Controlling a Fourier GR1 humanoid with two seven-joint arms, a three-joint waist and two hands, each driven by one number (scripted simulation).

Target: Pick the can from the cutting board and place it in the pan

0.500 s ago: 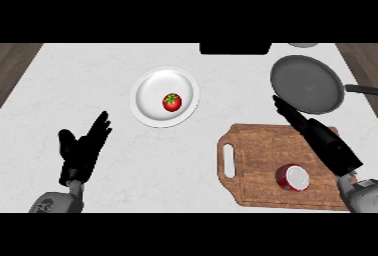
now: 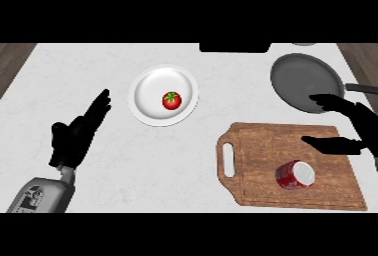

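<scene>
A red can (image 2: 296, 176) with a white end stands upright on the wooden cutting board (image 2: 258, 160), at the board's right middle. The dark grey pan (image 2: 303, 80) sits beyond the board at the upper right, with nothing in it. My right hand (image 2: 347, 125) hovers over the board's far right edge, open, fingers and thumb spread and pointing left. It is above and beyond the can, apart from it. My left hand (image 2: 74, 135) rests open at the left, fingers up.
A white plate (image 2: 151, 107) holding a red tomato (image 2: 171, 100) stands left of the pan. A black object (image 2: 235, 47) lies at the counter's far edge. The pan's handle (image 2: 362, 89) points right.
My right hand has swung right and away from the can, its fingers now pointing left. The can and board have not moved; my left hand has moved forward a little.
</scene>
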